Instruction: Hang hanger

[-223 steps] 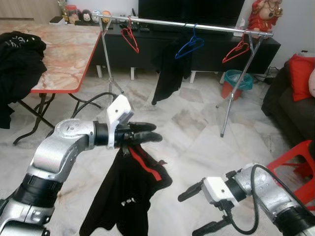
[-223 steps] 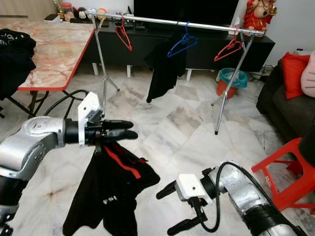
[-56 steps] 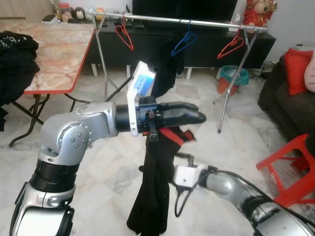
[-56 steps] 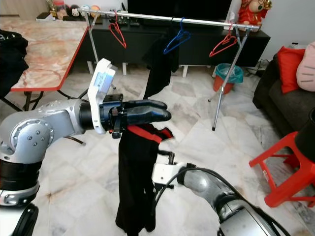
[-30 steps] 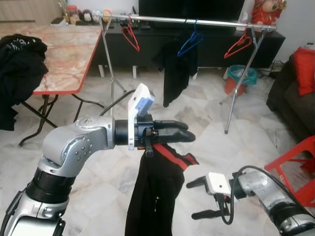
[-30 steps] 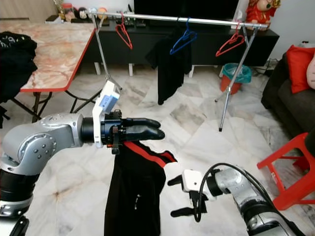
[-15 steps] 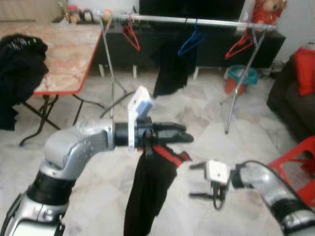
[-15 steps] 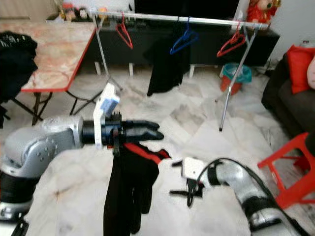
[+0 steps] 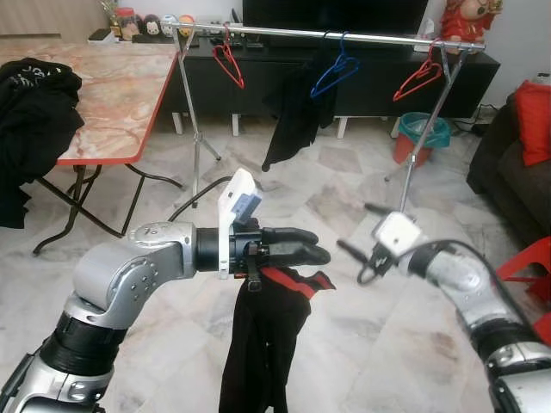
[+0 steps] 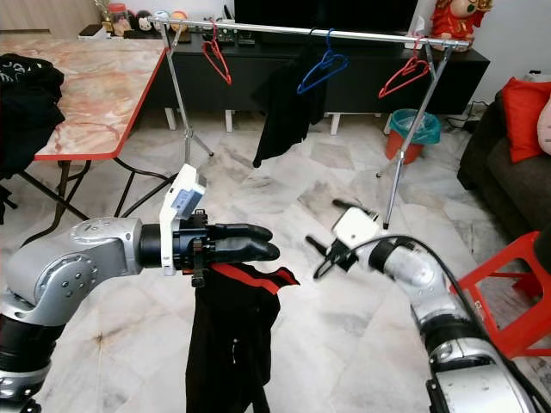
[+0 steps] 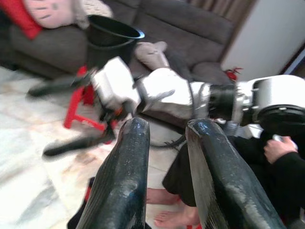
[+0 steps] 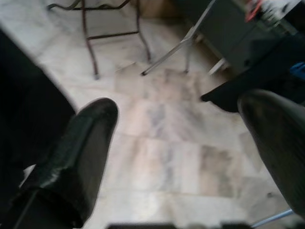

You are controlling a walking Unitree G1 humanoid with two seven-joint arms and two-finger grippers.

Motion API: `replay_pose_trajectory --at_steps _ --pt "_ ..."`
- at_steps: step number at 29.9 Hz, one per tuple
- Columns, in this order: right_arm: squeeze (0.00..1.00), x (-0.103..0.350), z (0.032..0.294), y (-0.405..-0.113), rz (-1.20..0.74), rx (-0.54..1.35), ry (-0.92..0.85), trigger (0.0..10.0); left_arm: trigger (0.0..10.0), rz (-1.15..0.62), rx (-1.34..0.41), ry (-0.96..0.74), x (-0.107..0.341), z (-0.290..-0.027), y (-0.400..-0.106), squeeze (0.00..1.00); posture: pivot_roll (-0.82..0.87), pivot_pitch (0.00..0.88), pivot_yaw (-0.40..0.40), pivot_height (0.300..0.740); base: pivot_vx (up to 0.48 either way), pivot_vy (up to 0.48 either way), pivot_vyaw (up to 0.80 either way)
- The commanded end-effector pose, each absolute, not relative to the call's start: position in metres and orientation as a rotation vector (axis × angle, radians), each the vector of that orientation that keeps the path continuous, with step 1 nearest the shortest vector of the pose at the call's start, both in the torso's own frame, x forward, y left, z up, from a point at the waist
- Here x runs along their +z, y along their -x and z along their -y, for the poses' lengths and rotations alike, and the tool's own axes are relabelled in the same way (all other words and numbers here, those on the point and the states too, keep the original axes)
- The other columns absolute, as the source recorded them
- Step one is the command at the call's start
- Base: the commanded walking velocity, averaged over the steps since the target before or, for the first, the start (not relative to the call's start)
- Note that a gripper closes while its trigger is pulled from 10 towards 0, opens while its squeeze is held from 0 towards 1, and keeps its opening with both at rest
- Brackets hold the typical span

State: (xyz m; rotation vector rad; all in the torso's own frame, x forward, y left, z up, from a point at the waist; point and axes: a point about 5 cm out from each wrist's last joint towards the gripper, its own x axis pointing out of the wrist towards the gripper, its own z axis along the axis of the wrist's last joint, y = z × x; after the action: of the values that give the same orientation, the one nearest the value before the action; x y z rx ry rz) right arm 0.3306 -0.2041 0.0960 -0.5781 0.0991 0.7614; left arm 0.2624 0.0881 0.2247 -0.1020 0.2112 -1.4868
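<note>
This is the living room of a home, floored in pale marble tiles (image 9: 344, 181). A long black TV cabinet (image 9: 344, 82) runs along the far wall, with a dark screen (image 9: 336, 13) above it and a row of small figurines (image 9: 142, 26) at its left end. In front of the cabinet stands a metal clothes rail (image 9: 284, 33) carrying coloured hangers. Left of the cabinet is a folding table (image 9: 112, 95) with a marble-patterned top; to its right, a dark sofa (image 9: 516, 163) with a red cushion (image 9: 535, 120).
</note>
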Motion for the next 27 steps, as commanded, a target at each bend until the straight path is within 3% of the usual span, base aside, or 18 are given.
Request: replay_pose_trajectory --at_steps 1,5,14,17,27 --pt "0.00 0.101 0.199 -0.330 -0.091 0.860 0.537 10.0 10.0 -0.176 -1.583 0.059 0.240 -0.084 -0.254 0.00 0.06 0.000 -0.025 0.740 0.000 0.000 0.00" --pt "0.00 0.101 0.187 -0.323 -0.108 1.062 0.416 10.0 10.0 -0.172 -1.605 0.051 0.241 -0.081 -0.253 0.00 0.06 0.000 -0.023 0.740 0.000 0.000 0.00" --pt "0.00 0.108 0.165 -0.324 -0.041 1.168 0.236 10.0 10.0 -0.122 -1.575 0.082 0.246 -0.074 -0.256 0.00 0.08 0.000 -0.030 0.740 0.000 0.000 0.00" --pt "0.00 0.117 0.143 -0.319 0.039 1.282 0.113 10.0 10.0 -0.119 -1.554 0.085 0.246 -0.075 -0.260 0.00 0.09 0.000 -0.021 0.740 0.000 0.000 0.00" --pt "0.00 0.124 0.141 -0.297 0.056 1.470 -0.055 10.0 10.0 -0.102 -1.513 0.089 0.250 -0.077 -0.266 0.00 0.08 0.000 -0.020 0.740 0.000 0.000 0.00"
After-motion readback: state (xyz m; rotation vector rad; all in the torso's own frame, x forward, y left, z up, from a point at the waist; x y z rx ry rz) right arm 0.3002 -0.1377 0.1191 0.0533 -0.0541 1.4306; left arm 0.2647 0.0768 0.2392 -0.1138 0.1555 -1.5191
